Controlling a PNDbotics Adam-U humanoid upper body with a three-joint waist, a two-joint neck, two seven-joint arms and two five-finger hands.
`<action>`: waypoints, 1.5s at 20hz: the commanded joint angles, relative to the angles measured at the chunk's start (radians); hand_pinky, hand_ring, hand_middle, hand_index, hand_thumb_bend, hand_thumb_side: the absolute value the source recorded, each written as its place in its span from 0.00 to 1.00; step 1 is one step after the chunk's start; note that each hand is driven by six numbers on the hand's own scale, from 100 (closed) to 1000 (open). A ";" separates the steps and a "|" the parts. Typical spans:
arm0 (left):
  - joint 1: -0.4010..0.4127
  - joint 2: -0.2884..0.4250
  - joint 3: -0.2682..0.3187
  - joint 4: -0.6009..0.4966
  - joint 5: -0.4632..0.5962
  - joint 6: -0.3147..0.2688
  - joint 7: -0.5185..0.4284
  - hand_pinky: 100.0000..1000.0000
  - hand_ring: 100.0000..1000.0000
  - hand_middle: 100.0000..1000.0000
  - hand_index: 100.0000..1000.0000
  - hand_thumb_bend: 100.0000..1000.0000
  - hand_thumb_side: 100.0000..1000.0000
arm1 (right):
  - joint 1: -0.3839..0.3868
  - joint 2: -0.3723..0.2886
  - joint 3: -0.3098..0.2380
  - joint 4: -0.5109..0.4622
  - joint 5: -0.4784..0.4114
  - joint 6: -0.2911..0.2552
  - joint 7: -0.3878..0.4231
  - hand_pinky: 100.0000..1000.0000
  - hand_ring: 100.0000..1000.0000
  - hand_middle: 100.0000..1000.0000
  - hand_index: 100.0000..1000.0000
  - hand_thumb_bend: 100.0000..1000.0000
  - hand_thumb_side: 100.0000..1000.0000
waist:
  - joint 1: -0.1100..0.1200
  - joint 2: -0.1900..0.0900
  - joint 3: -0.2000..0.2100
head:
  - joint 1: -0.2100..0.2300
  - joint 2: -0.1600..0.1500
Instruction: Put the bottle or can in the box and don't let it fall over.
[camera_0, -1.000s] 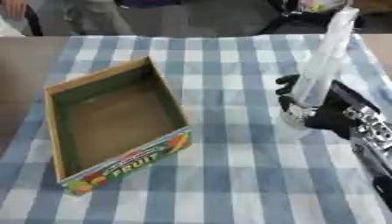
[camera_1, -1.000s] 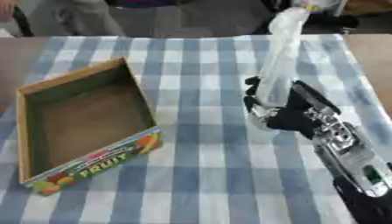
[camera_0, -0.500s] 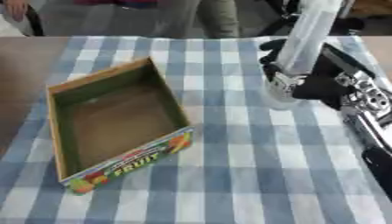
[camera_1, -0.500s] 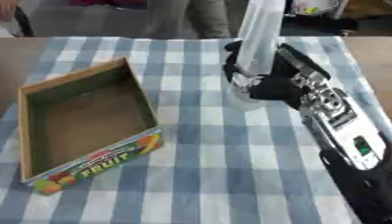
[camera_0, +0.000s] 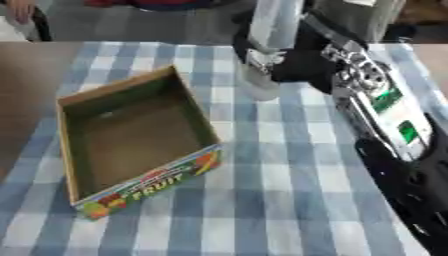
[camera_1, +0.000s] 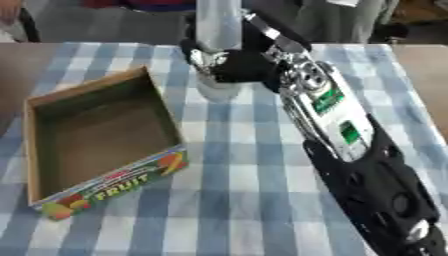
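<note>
While the right hand (camera_0: 293, 60) has its fingers curled round the clear bottle (camera_0: 267, 45), held upright with its long axis vertical just right of the far corner of the open box (camera_0: 131, 137), the box lies to its left and nearer.

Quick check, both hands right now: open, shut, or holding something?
Left hand: not in view.
Right hand: shut on the clear bottle, upright beside the cardboard box.
</note>
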 joint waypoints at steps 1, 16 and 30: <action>-0.016 0.015 0.001 -0.018 -0.002 0.000 0.000 0.85 0.48 0.68 0.75 0.71 0.50 | -0.063 0.065 0.007 0.062 0.039 0.005 0.001 0.75 0.77 0.80 0.22 0.00 0.00 | 0.004 -0.026 0.004 | -0.006 -0.001; -0.057 -0.010 -0.013 -0.025 -0.001 0.004 -0.003 0.85 0.48 0.68 0.75 0.71 0.50 | -0.171 0.343 0.031 0.412 0.274 -0.099 -0.139 0.75 0.76 0.79 0.25 0.00 0.00 | 0.003 -0.019 0.052 | -0.054 -0.009; -0.092 -0.028 -0.025 -0.027 0.002 0.008 -0.009 0.85 0.48 0.68 0.75 0.71 0.50 | -0.149 0.481 -0.014 0.627 0.453 -0.232 -0.260 0.74 0.78 0.82 0.47 0.04 0.07 | -0.005 -0.006 0.084 | -0.105 -0.023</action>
